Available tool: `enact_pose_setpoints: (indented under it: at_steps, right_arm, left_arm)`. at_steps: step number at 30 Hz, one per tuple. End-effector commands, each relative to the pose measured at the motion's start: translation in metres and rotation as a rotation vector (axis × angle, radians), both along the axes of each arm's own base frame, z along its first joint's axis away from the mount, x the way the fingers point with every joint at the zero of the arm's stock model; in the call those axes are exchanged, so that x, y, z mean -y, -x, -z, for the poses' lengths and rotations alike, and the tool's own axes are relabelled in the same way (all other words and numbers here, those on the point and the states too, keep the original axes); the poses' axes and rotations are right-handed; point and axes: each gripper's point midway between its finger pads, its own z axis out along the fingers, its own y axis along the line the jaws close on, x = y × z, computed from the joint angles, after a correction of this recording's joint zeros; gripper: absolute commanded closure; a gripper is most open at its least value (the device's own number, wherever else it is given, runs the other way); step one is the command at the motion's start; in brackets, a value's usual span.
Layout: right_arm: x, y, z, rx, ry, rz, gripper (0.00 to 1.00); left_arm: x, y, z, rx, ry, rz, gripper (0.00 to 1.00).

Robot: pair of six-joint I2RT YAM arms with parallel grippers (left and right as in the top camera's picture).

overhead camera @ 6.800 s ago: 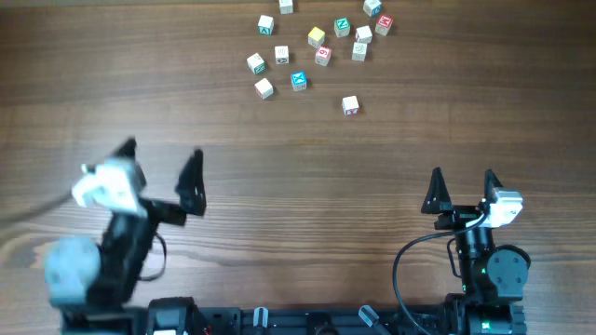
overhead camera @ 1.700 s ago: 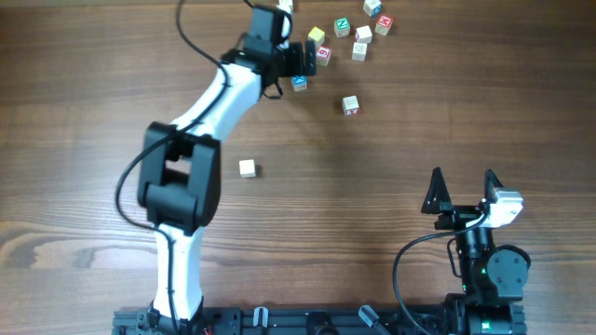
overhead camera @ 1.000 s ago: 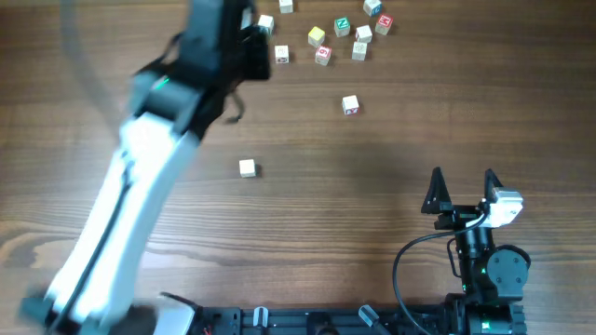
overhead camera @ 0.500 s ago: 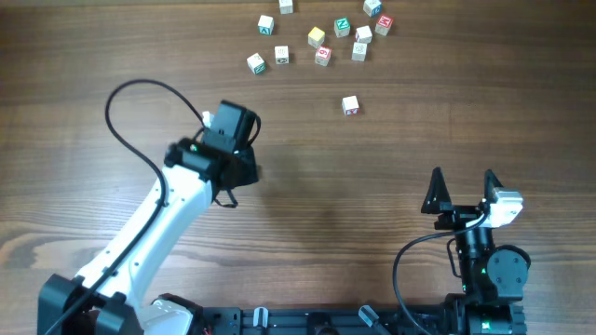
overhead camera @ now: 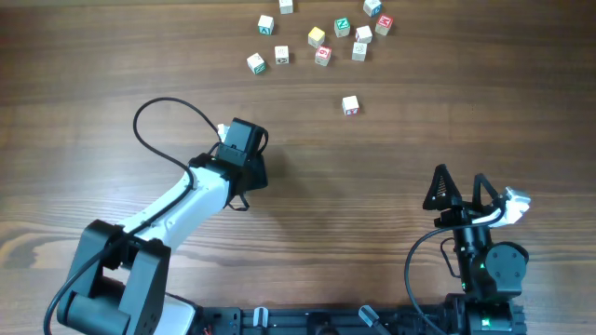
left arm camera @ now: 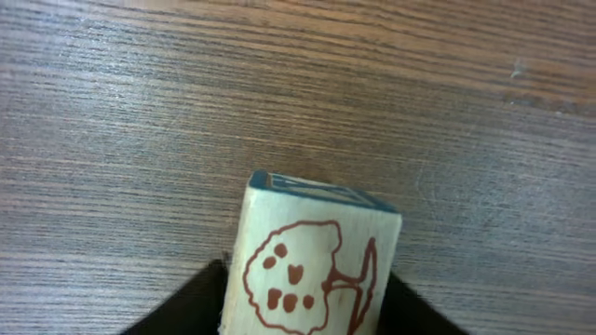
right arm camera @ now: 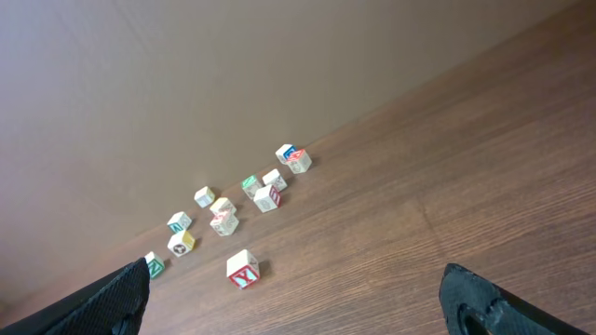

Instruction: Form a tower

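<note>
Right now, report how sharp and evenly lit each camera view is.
Overhead: sharp and evenly lit, no motion blur on the left gripper, only a soft shadow beside it. Left wrist: the block, cut off by the bottom edge, is slightly soft, the wood grain behind it crisp. Right wrist: tilted view, loose blocks small but clear, the dark fingers blurred at the corners.

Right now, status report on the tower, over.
Right end effector open, empty. Left end effector straddles pale wooden cube with red tree drawing; grip unclear. Anything beneath it hidden. Loose cubes far off.
</note>
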Motion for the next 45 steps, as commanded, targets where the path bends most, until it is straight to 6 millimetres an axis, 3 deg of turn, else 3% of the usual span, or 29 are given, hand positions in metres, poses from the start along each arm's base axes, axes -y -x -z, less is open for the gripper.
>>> enact_pose_setpoints:
  at_steps: [1, 3, 4, 5, 8, 9, 10, 11, 13, 14, 16, 19, 23, 24, 26, 28, 29, 31, 34, 37, 41, 45]
  right_arm:
    - [-0.004, 0.0, 0.001, -0.006, -0.032, -0.018, 0.0]
    - [-0.002, 0.0, 0.001, -0.005, -0.029, -0.006, 0.0]
    - [0.001, 0.0, 0.001, -0.004, -0.031, 0.012, 0.0]
    - [-0.001, 0.0, 0.001, -0.006, -0.032, -0.002, 0.0]
    - [-0.037, 0.004, -0.006, 0.021, -0.032, -0.212, 0.0]
    - [-0.054, 0.009, -0.013, 0.051, -0.006, -0.316, 0.0]
    - [-0.063, 0.012, -0.016, 0.054, -0.006, -0.372, 0.0]
    - [-0.065, 0.014, -0.019, 0.022, -0.021, -0.39, 0.0]
    - [-0.066, 0.013, -0.036, -0.009, 0.004, -0.396, 0.0]
    - [-0.066, 0.008, -0.047, -0.021, 0.044, -0.399, 0.0]
    - [-0.066, -0.014, -0.064, -0.093, 0.089, -0.41, 0.0]
    - [-0.079, -0.062, -0.072, -0.306, 0.045, -0.523, 0.0]
    - [-0.112, -0.132, -0.083, -0.597, 0.099, -0.691, 0.0]
    - [-0.13, -0.151, -0.09, -0.638, 0.077, -0.741, 0.0]
    - [-0.156, -0.183, -0.099, -0.616, 0.024, -0.827, 0.0]
    - [-0.171, -0.221, -0.089, -0.592, -0.086, -0.797, 0.0]
    - [-0.181, -0.232, -0.08, -0.573, -0.085, -0.809, 0.0]
    - [-0.2, -0.26, -0.033, -0.622, -0.068, -0.708, 0.0]
    - [-0.221, -0.292, 0.046, -0.698, 0.104, -0.484, 0.0]
    - [-0.226, -0.309, 0.098, -0.728, 0.145, -0.353, 0.0]
    - [-0.222, -0.337, 0.138, -0.666, 0.195, -0.286, 0.0]
    - [-0.219, -0.356, 0.152, -0.594, 0.2, -0.231, 0.01]
  left_arm:
    - [-0.004, -0.005, -0.008, 0.033, -0.01, -0.004, 0.46]
    - [-0.002, -0.01, -0.026, 0.081, 0.009, -0.004, 0.32]
    - [0.0, -0.014, -0.045, 0.111, 0.021, -0.004, 0.15]
    - [0.001, -0.018, -0.082, 0.166, 0.043, -0.006, 0.0]
    - [0.0, -0.019, -0.19, 0.365, 0.118, -0.012, 0.0]
    - [-0.009, -0.016, -0.237, 0.489, 0.129, -0.039, 0.0]
    - [-0.022, -0.01, -0.27, 0.591, 0.119, -0.08, 0.0]
    - [-0.05, 0.003, -0.307, 0.722, 0.071, -0.172, 0.0]
    - [-0.096, 0.031, -0.336, 0.839, -0.044, -0.328, 0.0]
    - [-0.11, 0.045, -0.34, 0.853, -0.083, -0.367, 0.0]
    - [-0.118, 0.061, -0.331, 0.807, -0.116, -0.367, 0.0]
    - [-0.122, 0.07, -0.308, 0.701, -0.179, -0.339, 0.0]
    - [-0.118, 0.063, -0.283, 0.59, -0.24, -0.307, 0.0]
    - [-0.117, 0.059, -0.279, 0.571, -0.252, -0.301, 0.0]
    - [-0.113, 0.05, -0.267, 0.523, -0.277, -0.287, 0.0]
    - [-0.106, 0.041, -0.251, 0.465, -0.289, -0.262, 0.0]
    - [-0.103, 0.036, -0.244, 0.436, -0.301, -0.253, 0.0]
    - [-0.099, 0.026, -0.225, 0.371, -0.337, -0.236, 0.0]
    - [-0.094, 0.013, -0.192, 0.257, -0.398, -0.205, 0.0]
    - [-0.092, 0.007, -0.172, 0.193, -0.431, -0.188, 0.0]
    - [-0.091, 0.005, -0.164, 0.165, -0.446, -0.181, 0.0]
    - [-0.091, 0.005, -0.164, 0.165, -0.445, -0.181, 0.0]
